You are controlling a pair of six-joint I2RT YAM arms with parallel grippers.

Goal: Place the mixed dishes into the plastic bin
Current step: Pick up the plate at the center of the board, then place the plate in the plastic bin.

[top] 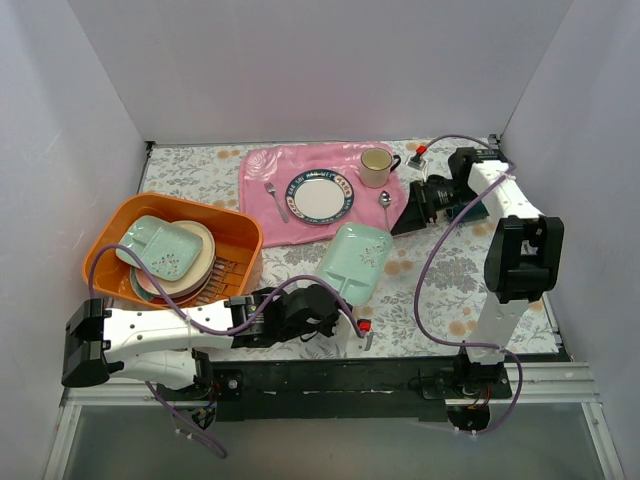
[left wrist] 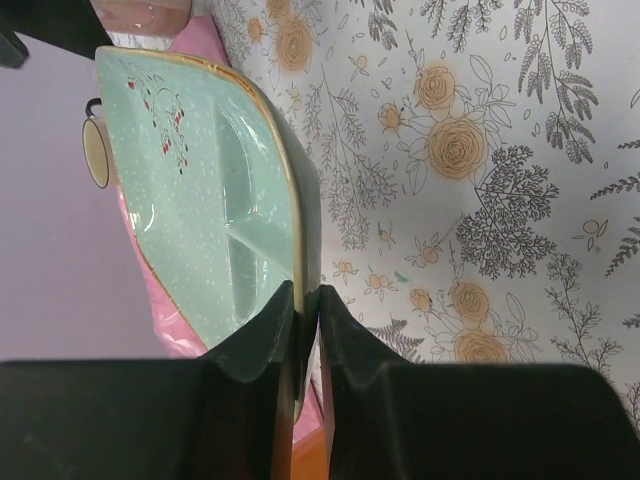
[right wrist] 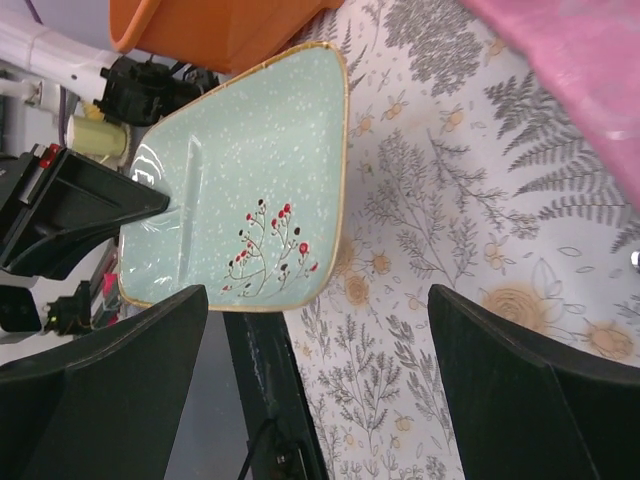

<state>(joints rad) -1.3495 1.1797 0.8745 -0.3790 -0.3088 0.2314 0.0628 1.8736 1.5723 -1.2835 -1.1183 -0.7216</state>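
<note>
Top external view, items listed by position.

1. Orange plastic bin, left of frame. It holds a stack of round plates with a pale green tray lying on top.
2. Pale green divided tray, centre of frame, outside the bin and just right of it. Its near edge is pinched between the closed jaws of the left gripper. The left wrist view shows the fingers clamped on the tray's rim.
3. Right gripper, upper right, at the right edge of the pink cloth mat. Its jaws are spread wide and hold nothing.
4. On the mat: a blue-rimmed white plate, a cream mug, a fork and a spoon.
5. Floral table cover under everything.
</note>
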